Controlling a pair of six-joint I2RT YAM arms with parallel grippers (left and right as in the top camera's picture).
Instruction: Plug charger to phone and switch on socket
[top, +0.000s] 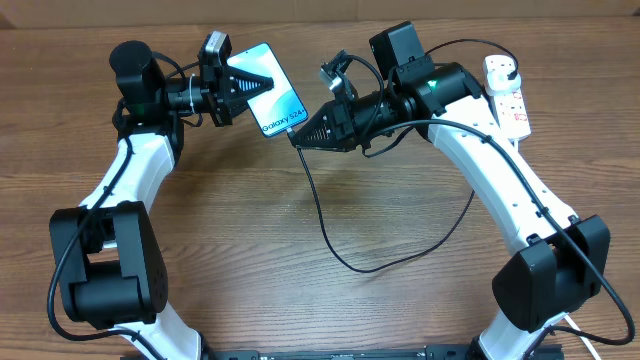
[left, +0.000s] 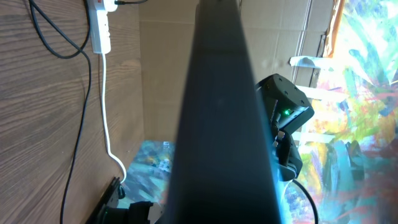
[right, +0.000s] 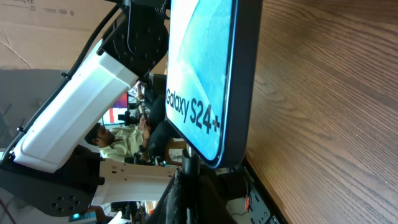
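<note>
Teal-screened phone (top: 275, 95) held up between two pincers by the bench's (top: 300, 300) far edge, left of its middle.
The phone is slim with a dark frame. Dark "Galaxy S24+" lettering runs near the short edge that faces the right arm, and it sits at a slant. The left pincer (top: 252, 84) is clenched across its upper part. The right pincer (top: 298, 137) is clenched on the tip of the charger (top: 330, 235), right at the phone's lower short edge; whether the tip is seated cannot be told. The thin black cable drops from there, loops toward the bench's middle and rises to the right. The white socket (top: 508, 100), with red switch marks, lies at the far right corner with a white plug in its far end.
</note>
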